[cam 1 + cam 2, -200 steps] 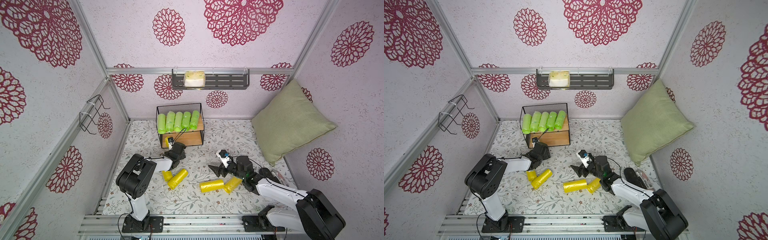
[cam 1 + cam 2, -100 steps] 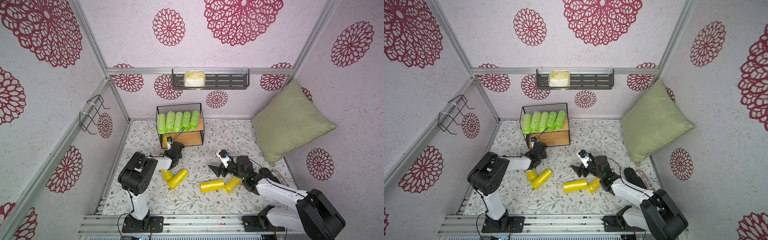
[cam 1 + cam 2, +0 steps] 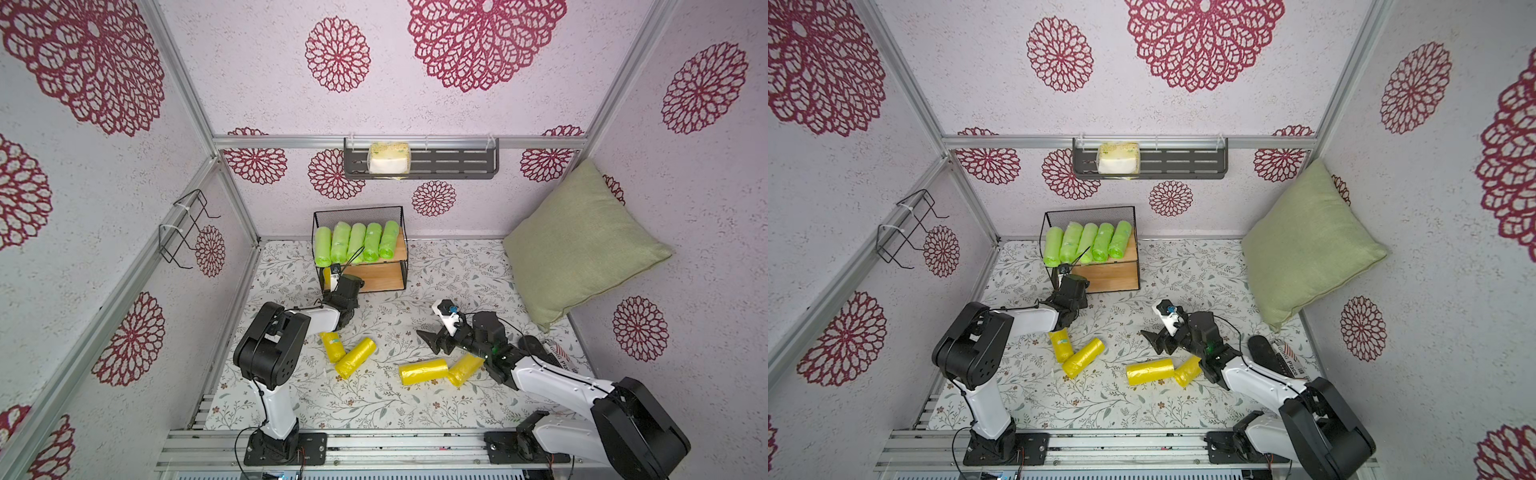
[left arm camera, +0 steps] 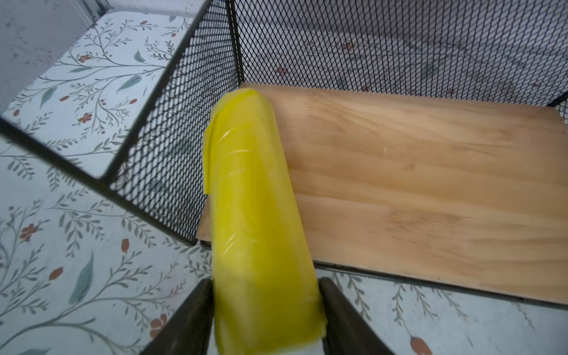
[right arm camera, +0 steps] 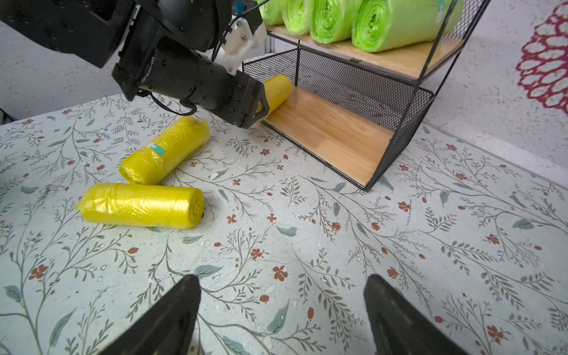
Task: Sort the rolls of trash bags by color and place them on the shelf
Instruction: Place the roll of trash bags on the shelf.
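Step now — left jaws clamp a yellow roll [image 4: 258, 215] onto the shelf [image 4: 430, 184]; next, probably let go. Right jaws apart.

Five rolls [image 3: 356, 246] lie on the shelf's [image 3: 380, 276] upper board [image 3: 400, 248].

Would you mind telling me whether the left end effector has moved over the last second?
Yes: the left end effector, gripping a yellow roll, has edged closer to the shelf.

I see yellow roll [image 4: 258, 215]: glossy plastic film | shelf [image 4: 178, 138]: matt black metal mesh | lower board [image 4: 415, 184]: smooth wood
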